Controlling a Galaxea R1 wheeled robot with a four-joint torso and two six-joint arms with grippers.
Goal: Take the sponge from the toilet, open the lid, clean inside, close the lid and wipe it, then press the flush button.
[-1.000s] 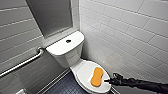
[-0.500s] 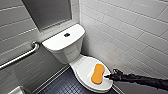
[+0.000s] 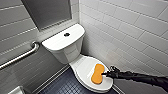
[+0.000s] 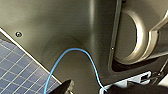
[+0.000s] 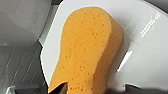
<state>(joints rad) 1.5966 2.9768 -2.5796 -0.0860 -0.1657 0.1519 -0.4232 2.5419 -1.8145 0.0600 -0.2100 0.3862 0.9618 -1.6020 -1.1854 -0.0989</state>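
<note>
Right gripper [image 3: 106,73] was at sponge [image 3: 97,73] waist on shut lid [image 3: 82,67], jaws spread, gripping nothing. Best: straddle narrow middle, close slowly; soft foam would squash.

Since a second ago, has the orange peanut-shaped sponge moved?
No: the sponge lies on the same spot of the white oval lid; the camera shifted.

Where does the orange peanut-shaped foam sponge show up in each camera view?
Head view: the orange peanut-shaped foam sponge lies on the white oval plastic lid, lower right of centre.
Right wrist view: sponge large, in the middle.
Left wrist view: grey metal surface, thin blue cable.
Shared landmark: the lid.
</note>
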